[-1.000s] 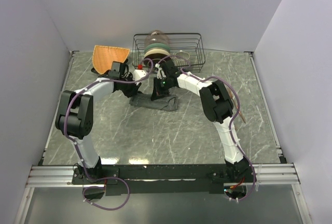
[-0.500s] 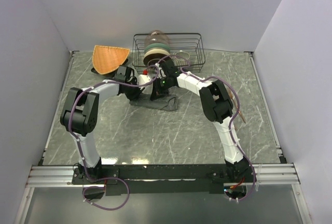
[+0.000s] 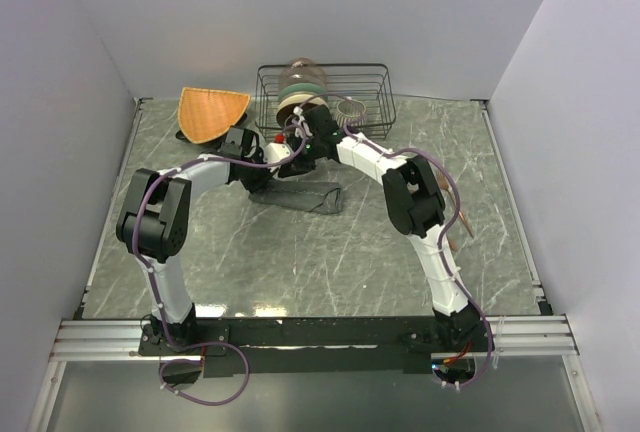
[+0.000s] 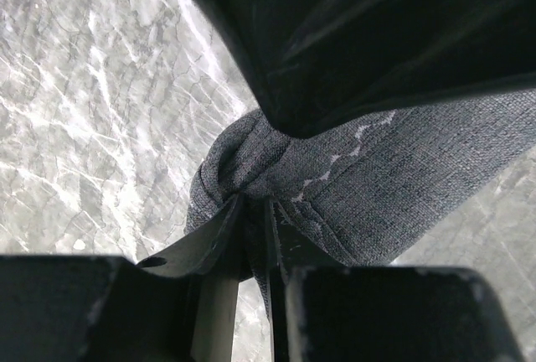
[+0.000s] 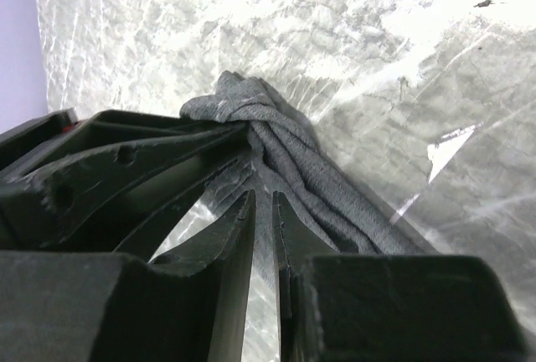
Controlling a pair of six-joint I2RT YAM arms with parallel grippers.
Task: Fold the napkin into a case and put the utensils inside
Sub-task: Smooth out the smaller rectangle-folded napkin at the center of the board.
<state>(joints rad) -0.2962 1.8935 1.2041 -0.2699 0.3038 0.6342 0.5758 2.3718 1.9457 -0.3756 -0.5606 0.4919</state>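
1. The left arm reaches from its base up to a raised elbow, and its forearm runs inward and low over the table (image 3: 300,262). The left gripper (image 4: 255,204) points at the near-left end of the napkin (image 3: 305,197).
2. The left gripper's fingers stand almost together, pinching a gathered corner of the grey cloth at their tips. The fabric twists into a knot-like bunch right there.
3. The right arm rises from its base to a bent elbow and stretches inward. The right gripper (image 5: 261,199) hangs just beside the left one, tips nearly meeting it.
4. The right gripper's fingers are parted by a thin slit with no cloth seen between them. The rumpled folds lie just past its tips.
5. The rest of the napkin lies crumpled in a long heap on the table, trailing away from both grippers to the right.
6. Just behind the grippers stands a wire rack (image 3: 370,102) holding dishes, leaving little room there. An orange mat (image 3: 210,112) lies near, to the left gripper's outer side.
7. Bare table stretches on the near side of the grippers and to the right.
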